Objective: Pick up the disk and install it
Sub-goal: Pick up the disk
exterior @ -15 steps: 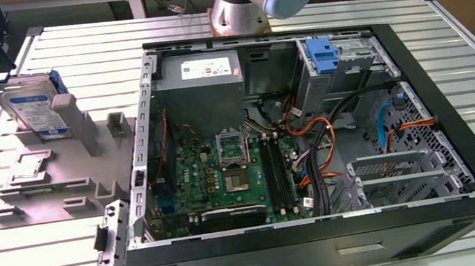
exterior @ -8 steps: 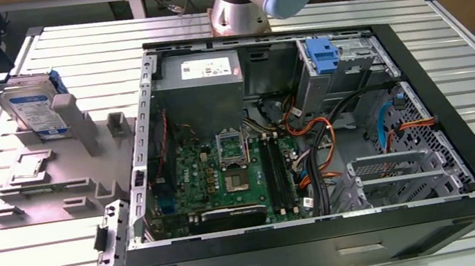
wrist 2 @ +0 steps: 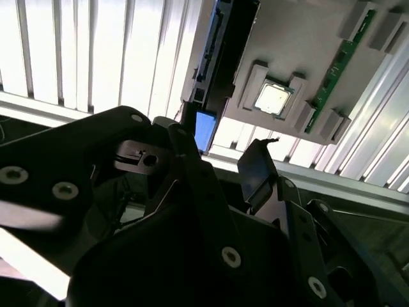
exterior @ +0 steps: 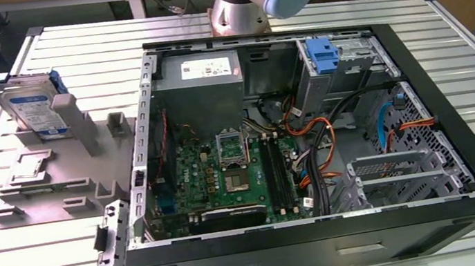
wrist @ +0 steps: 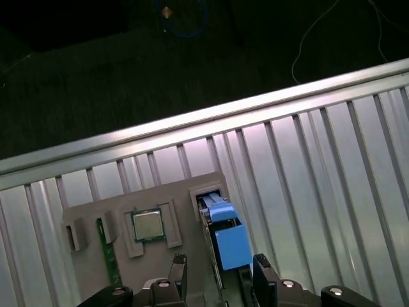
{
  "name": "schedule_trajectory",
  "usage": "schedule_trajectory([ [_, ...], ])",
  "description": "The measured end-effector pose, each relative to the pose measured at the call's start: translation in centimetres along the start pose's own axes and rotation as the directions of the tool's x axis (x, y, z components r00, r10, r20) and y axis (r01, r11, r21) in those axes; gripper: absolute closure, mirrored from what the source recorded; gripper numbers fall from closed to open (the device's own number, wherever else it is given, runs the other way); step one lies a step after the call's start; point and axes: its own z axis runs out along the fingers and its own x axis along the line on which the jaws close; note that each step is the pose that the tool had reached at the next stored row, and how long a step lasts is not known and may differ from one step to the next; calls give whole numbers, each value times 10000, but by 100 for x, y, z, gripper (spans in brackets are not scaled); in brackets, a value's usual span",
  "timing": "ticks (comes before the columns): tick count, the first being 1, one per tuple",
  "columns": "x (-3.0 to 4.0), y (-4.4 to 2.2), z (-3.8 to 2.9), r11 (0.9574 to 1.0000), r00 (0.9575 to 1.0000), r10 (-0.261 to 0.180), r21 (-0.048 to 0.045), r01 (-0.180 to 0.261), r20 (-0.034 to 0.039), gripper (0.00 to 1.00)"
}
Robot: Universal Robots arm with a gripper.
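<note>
- Gripper in the first wrist view: its two dark fingers stand spread apart, one on each side of the disk, and hold nothing. I cannot tell whether they touch it. The disk stands on edge in a slot of the grey fixture, its blue carrier frame facing the camera. A processor chip and a green memory stick lie in neighbouring pockets.
- In the second wrist view, the disk's blue frame shows between the black finger linkages. The rest of the drive runs edge-on along the fixture, beside the processor chip and the memory stick.
- In the exterior view, the disk is upright in the fixture on the slatted metal table, on the exterior view's left of the open computer case and apart from it. A bare blue bracket sits at the case's drive cage.
- Progress, as I judge it: the pick-up is only being lined up. The disk is not yet grasped or lifted, and the whole installation remains.
</note>
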Motion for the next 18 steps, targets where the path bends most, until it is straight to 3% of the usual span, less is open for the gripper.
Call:
schedule_trajectory([
  [4, 1, -2, 18, 9975, 9976, -698, -48, 698, -25, 47],
  [7, 2, -2, 36, 9923, 9923, -1239, -82, 1239, -41, 47],
  [10, -44, 10, 44, 9899, 9899, -1414, -83, 1414, -47, 47],
  [15, -123, 35, 60, 9884, 9885, -1510, 122, 1511, -85, 47],
  [18, -125, 35, 75, 9859, 9860, -1662, 164, 1664, -123, 47],
])
